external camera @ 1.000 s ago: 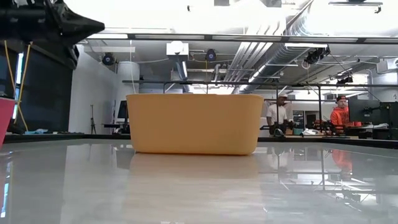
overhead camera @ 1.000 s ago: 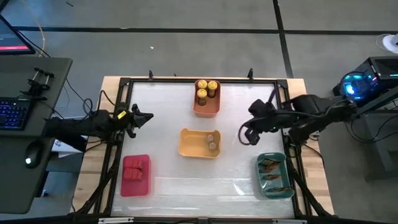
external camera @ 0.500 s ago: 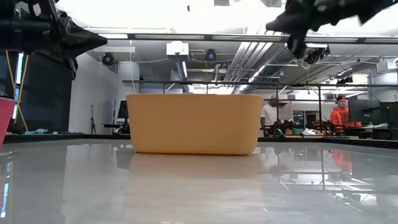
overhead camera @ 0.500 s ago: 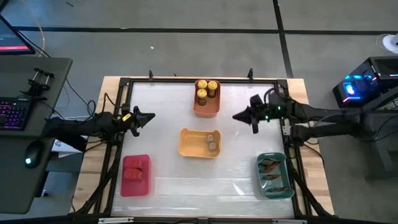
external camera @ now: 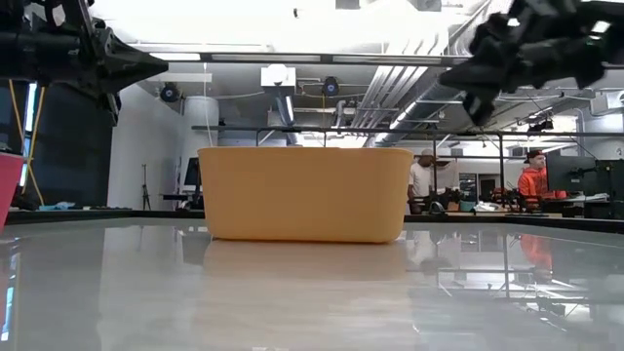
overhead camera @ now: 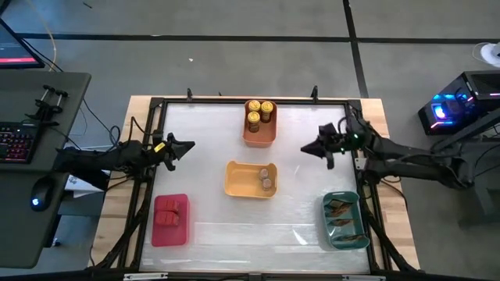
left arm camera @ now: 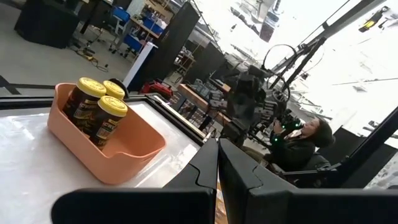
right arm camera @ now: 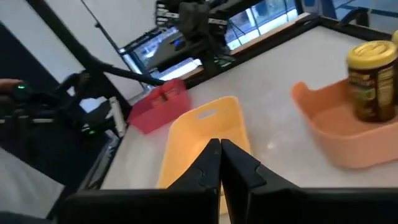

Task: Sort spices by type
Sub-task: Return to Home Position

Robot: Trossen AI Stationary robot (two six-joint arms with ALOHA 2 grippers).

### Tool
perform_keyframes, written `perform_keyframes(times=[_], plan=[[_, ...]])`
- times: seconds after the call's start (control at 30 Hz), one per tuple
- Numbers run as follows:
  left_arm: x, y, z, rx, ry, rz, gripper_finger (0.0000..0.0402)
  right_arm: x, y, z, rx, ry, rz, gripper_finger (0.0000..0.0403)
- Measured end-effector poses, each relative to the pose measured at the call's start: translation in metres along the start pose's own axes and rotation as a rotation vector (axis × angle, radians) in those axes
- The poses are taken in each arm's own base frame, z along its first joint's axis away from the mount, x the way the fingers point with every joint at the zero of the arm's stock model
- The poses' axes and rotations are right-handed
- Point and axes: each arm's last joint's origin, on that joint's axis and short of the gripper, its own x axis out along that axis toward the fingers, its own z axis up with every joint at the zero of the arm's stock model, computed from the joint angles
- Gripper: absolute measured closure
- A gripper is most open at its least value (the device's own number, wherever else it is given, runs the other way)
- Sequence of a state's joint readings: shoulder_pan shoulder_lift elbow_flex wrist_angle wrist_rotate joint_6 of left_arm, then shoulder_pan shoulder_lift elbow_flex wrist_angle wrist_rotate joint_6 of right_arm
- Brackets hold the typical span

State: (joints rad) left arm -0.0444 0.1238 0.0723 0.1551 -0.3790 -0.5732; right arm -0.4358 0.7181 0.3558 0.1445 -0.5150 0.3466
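you have a table (overhead camera: 203,168) with four bins, and all the spices are inside them. orange bin (overhead camera: 259,139), 12 o'clock by the far edge: three yellow-lidded jars (overhead camera: 253,119), upright and touching. yellow bin (overhead camera: 238,181), table centre: two grey-brown jars (overhead camera: 267,183), side by side at its 3 o'clock end, the other end bare. red bin (overhead camera: 172,234), 8 o'clock near the front edge: red tins (overhead camera: 172,209), packed together at its far end; you cannot count them from above. teal bin (overhead camera: 347,243), 4 o'clock by the right rail: brownish packets (overhead camera: 344,211), lying flat and overlapping. left gripper (overhead camera: 187,146), 10 o'clock from centre, above the table just inside the left rail, pointing toward 3 o'clock: its own camera shows the fingers pressed together on nothing, the orange bin and its jars ahead of them. right gripper (overhead camera: 306,149), 2 o'clock from centre, above bare table between the orange and teal bins, pointing toward 9 o'clock: fingers likewise clenched and empty, the yellow bin straight ahead of them. in the low view both grippers hang high, well apart from the yellow bin's wall and touching no bin. a person (external camera: 531,175) in orange is far off in the room behind the table.
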Motion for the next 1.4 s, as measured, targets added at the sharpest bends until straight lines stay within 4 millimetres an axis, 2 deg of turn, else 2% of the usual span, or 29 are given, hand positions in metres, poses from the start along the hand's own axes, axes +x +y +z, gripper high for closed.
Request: perform_keyframes(times=[0.17,0.33,0.47,0.6,0.83,1.0,1.17,1.4], plan=[[0.000,0.000,0.000,0.001,0.000,0.000,0.0401,-0.021,0.014,-0.024,0.051,-0.099,0.014,0.0403],[0.000,0.000,0.000,0.001,0.001,0.000,0.0401,-0.037,0.026,-0.038,0.063,-0.205,0.086,0.0403],[0.000,0.000,0.000,0.001,0.002,0.000,0.0401,-0.039,0.026,-0.052,0.049,-0.238,0.089,0.0403],[0.000,0.000,0.000,0.001,0.002,-0.001,0.0401,-0.032,0.019,-0.073,0.083,-0.269,0.058,0.0403],[0.000,0.000,0.000,0.001,0.003,-0.001,0.0401,-0.031,0.025,-0.076,-0.002,-0.266,0.054,0.0403],[0.000,0.001,-0.001,0.006,0.012,0.005,0.0401,-0.028,0.019,-0.088,0.001,-0.153,-0.025,0.0403],[-0.006,0.013,-0.016,0.046,0.101,0.056,0.0401,-0.027,0.016,-0.094,0.011,-0.083,-0.058,0.0403],[-0.007,0.012,-0.016,0.048,0.049,-0.010,0.0401,-0.027,0.015,-0.095,0.012,-0.076,-0.059,0.0402]])
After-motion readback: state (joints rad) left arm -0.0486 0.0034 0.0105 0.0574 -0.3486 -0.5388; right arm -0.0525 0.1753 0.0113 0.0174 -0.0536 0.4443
